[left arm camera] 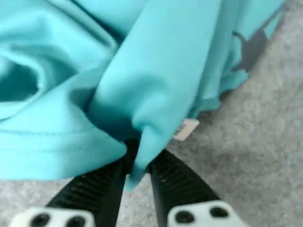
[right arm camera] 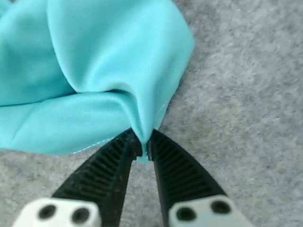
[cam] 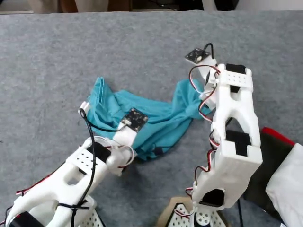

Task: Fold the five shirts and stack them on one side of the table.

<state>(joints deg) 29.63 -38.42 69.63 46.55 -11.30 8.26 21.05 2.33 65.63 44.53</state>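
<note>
Your left tool [left arm camera: 138,158] and right tool [right arm camera: 145,144] each clenched a thin fold of the teal shirt [cam: 161,125]; pulling apart could have slipped it.

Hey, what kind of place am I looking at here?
Probably a robotics test bench: a grey felt-covered table, left gripper and right gripper pinching one teal shirt, more garments piled at its edge.

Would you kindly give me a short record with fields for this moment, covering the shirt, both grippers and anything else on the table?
shirt: teal shirt, crumpled, not yet folded, lying mid-way across the grey table
left gripper: shut on a fold of the teal shirt
right gripper: shut on the shirt's other end
other: dark cloth with a red edge, and a white cloth partly over it, at the table's edge
</note>
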